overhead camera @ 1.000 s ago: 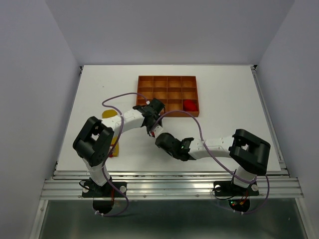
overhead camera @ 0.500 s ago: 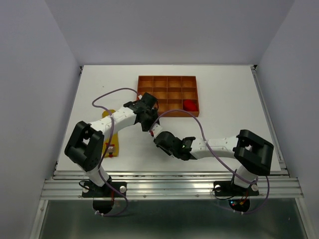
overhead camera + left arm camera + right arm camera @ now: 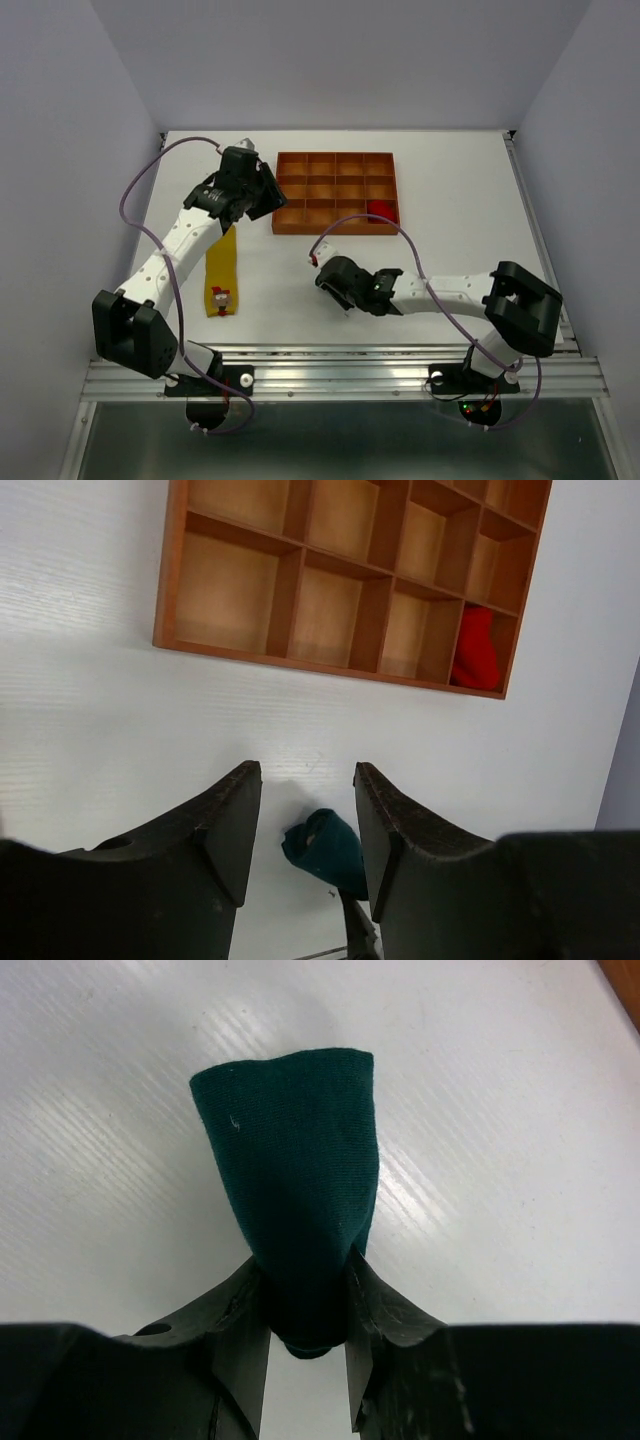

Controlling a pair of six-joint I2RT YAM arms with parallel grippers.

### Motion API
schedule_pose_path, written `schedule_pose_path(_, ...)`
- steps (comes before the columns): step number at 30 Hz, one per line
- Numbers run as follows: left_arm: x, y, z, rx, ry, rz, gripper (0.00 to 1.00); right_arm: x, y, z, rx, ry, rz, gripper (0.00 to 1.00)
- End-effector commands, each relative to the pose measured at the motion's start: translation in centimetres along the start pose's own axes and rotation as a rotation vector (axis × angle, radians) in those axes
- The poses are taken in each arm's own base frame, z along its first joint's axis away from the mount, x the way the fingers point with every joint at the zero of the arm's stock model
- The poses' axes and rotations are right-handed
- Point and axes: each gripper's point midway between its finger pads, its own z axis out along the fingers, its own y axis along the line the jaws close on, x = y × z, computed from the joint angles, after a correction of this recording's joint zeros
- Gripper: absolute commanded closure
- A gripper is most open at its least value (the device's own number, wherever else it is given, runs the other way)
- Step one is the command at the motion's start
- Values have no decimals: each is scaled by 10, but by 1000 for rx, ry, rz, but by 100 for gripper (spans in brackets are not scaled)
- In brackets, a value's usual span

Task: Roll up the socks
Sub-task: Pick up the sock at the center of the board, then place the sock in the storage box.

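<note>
**Teal sock pinched, two socks lying apart**

We note the right gripper [image 3: 305, 1295] clenched on one end of the dark teal sock [image 3: 290, 1180]. Its two fingers press the fabric from both sides, and the rest of the sock fans out ahead of them onto the white worktop [image 3: 520, 1190]. In the overhead view this gripper [image 3: 326, 270] sits low over the worktop, in front of the orange-brown compartmented tray [image 3: 284, 229] and apart from it.

The left gripper [image 3: 305, 780] is released, jaws spread with nothing between them. It hangs above the worktop, beside the tray's left side when seen from overhead [image 3: 262, 192]. Its own camera looks down past the fingers at the teal sock [image 3: 325, 845].

The red sock [image 3: 378, 209] is bunched in the tray's near right corner compartment.

The yellow sock [image 3: 221, 270] lies flat and lengthwise on the worktop left of the tray. Its cartoon patch is at the near end, and its far end is partly under the left arm.
</note>
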Motion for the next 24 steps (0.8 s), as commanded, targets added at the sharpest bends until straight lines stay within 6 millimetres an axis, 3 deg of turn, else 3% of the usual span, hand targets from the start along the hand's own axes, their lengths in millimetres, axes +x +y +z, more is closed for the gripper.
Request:
schedule_pose_path(1,-1,18,-9,-17,-16,0,46,-38,-22,-15,30,-102,119,99)
schedule_pose_path(5,11,32,-5,-32,11,-5,46,-62,-53,-29,48,-172,183,99)
schedule_pose_path(9,17,38,-1,-38,20,2,46,-86,-101,-44,89,-239,239,99)
schedule_pose_path(10,17,40,1,-48,18,1,46,-91,-126,-47,132,-254,268,99)
schedule_pose_path(13,11,38,2,-40,9,-1,46,-108,-176,-55,225,-303,303,99)
schedule_pose_path(16,4,42,7,-62,4,-2,46,-108,-222,-55,376,-265,218,99)
schedule_pose_path(17,-1,43,10,-73,0,-3,46,-109,-253,-60,450,-258,219,99)
schedule_pose_path(20,-8,49,19,-101,-3,-12,46,-114,-293,-55,473,-277,196,99)
schedule_pose_path(24,-17,55,33,-122,6,-16,46,-123,-324,-42,461,-254,39,99)
